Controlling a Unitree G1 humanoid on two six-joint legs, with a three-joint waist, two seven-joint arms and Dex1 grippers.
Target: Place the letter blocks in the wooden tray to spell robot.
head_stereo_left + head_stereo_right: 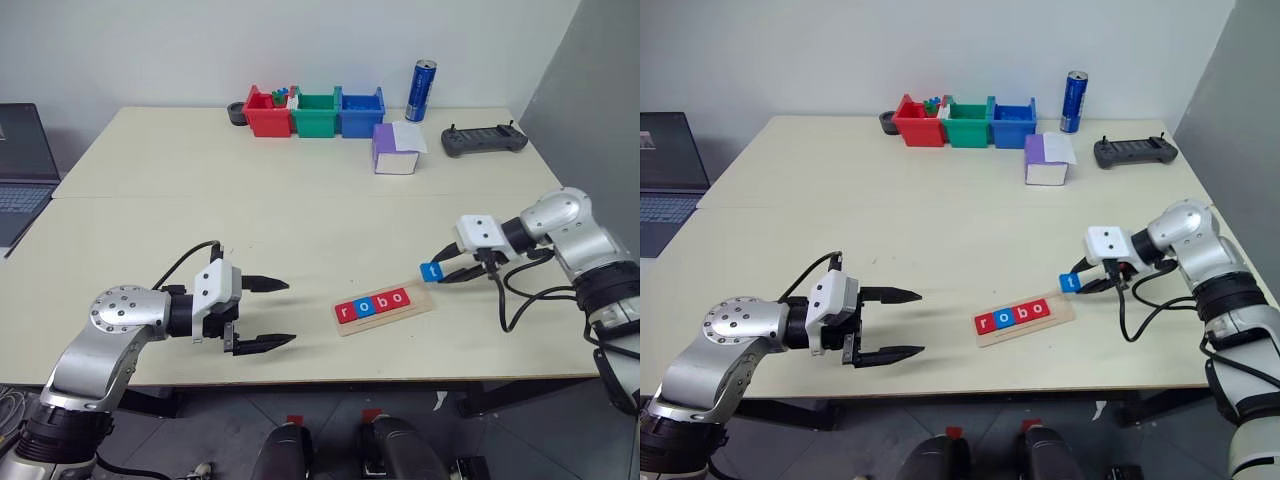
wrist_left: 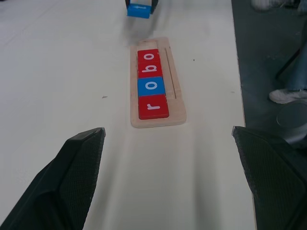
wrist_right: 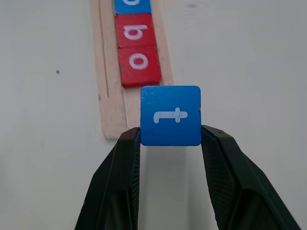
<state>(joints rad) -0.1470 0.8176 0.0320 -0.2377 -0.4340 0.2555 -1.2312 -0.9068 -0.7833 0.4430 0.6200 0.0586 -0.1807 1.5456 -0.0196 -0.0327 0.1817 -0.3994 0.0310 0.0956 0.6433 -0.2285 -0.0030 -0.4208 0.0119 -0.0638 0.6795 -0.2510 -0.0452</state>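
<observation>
Holding the last tile just off the tray's open end

Spanning the scene is a pale table [image 1: 300, 200], and along its far edge, well away from both pincers, stand a red bin [image 1: 267, 112], a green bin [image 1: 316, 113] and a blue bin [image 1: 361, 112] in a row. Beside them are a blue can [image 1: 421, 90], a purple-and-white box [image 1: 396, 149] and a dark game controller [image 1: 484, 140]; a laptop [image 1: 22, 165] sits off the robot's left edge of the table.

Between the two pincers lies the wooden tray [image 1: 384, 306], flat on the table near the front edge. Four letter blocks sit in its groove, touching one another: a red r [image 1: 346, 311], a blue o [image 1: 366, 306], a red b [image 1: 383, 301] and a red o [image 1: 400, 297]. The tray's last slot, at the end nearest the right pincer, is bare wood.

The right pincer [image 1: 440, 272] is pinching the blue t block [image 3: 171, 115], its two black fingers [image 3: 125, 163] pressed against the block's opposite edges. The block hangs just past the tray's bare end, above the table and apart from the red o.

The left pincer [image 1: 268, 314] hovers on the tray's other side, well apart from it, pointing toward the red r. Its fingers [image 2: 72, 167] are spread wide with nothing between them.
</observation>
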